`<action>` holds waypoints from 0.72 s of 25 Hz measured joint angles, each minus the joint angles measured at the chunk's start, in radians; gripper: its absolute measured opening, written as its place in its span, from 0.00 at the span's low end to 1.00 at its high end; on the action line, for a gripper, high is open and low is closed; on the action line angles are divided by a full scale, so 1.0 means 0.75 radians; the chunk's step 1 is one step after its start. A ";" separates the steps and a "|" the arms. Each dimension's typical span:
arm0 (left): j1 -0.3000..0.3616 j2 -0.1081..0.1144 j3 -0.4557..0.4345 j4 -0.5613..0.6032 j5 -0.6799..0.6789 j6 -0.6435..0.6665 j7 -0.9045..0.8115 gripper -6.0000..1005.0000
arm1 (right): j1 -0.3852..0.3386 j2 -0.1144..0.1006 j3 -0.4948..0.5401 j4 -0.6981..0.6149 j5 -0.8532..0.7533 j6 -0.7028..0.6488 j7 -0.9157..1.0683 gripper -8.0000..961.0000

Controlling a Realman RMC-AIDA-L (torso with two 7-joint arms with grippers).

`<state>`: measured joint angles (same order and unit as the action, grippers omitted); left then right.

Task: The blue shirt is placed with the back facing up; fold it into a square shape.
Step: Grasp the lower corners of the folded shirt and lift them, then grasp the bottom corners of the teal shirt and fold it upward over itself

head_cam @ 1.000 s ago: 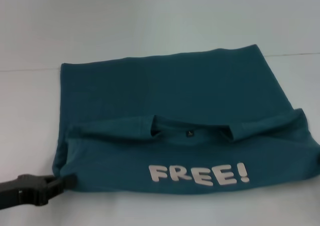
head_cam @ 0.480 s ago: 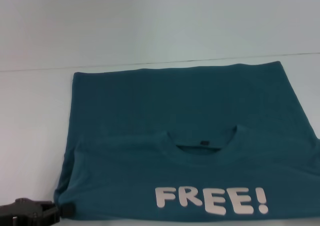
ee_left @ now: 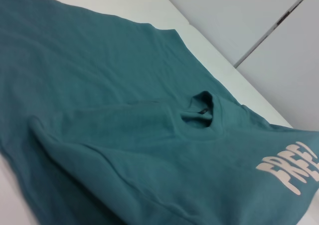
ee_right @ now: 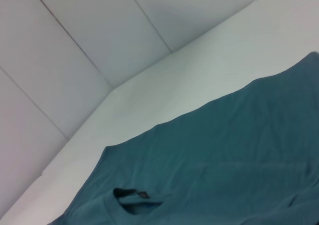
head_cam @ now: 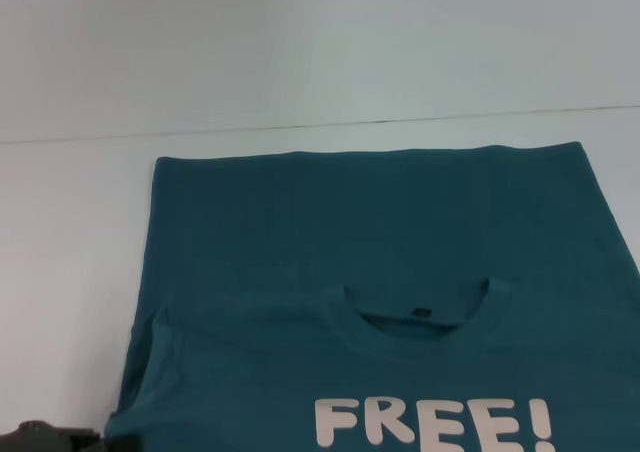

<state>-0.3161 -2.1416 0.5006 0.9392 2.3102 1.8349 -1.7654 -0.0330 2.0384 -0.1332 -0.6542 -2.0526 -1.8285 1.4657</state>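
The blue shirt (head_cam: 370, 242) lies on the white table, its upper part folded over so the collar (head_cam: 420, 317) and the white "FREE!" lettering (head_cam: 432, 424) face up near the front edge. My left gripper (head_cam: 100, 440) shows only as a dark sliver at the shirt's near-left corner, shut on the fabric there. The left wrist view shows the shirt (ee_left: 124, 135) close up with the collar and lettering. The right wrist view shows the shirt (ee_right: 224, 160) and collar from the other side. My right gripper is out of view.
The white table (head_cam: 70, 232) runs back to a far edge line (head_cam: 300, 126), with a pale wall behind. Bare table lies left of the shirt and beyond it. The shirt's right side reaches the head view's right edge.
The whole shirt has slid toward me, with its far edge now lower in the head view. The left gripper has moved toward me with the near-left corner and almost left the view.
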 joint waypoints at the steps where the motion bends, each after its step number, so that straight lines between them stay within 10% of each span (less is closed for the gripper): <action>1: 0.005 0.001 -0.005 0.003 0.004 0.008 0.001 0.04 | -0.006 0.001 0.007 -0.006 0.000 -0.005 0.000 0.07; 18: 0.030 0.000 -0.051 0.001 0.062 0.093 0.034 0.04 | 0.037 -0.009 0.072 -0.043 -0.002 -0.008 0.050 0.07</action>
<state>-0.2933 -2.1416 0.4621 0.9402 2.3570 1.9049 -1.7398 -0.0054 2.0320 -0.0794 -0.6863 -2.0541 -1.8347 1.5034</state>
